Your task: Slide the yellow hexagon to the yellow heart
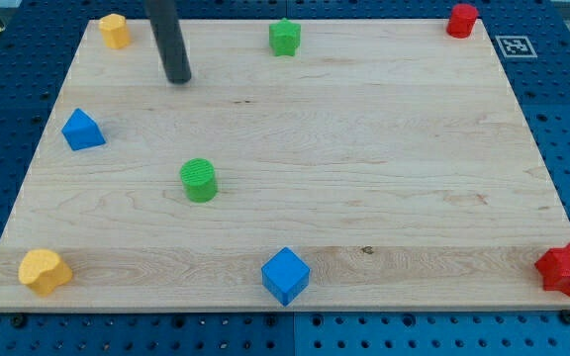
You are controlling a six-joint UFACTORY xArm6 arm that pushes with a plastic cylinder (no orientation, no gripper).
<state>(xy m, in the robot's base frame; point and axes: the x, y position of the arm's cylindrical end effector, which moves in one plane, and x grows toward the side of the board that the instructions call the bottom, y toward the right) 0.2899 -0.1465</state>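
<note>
The yellow hexagon [115, 31] sits at the board's top left corner. The yellow heart [44, 271] lies at the bottom left corner, far below it. My tip [178, 79] is the lower end of the dark rod coming down from the view's top. It rests on the board to the right of and slightly below the yellow hexagon, with a gap between them.
A blue triangular block [82, 130] lies at the left edge between the two yellow blocks. A green cylinder [199, 180], green star [284, 38], blue cube [285, 275], red cylinder [462, 20] and red star [567, 268] are spread over the wooden board [364, 148].
</note>
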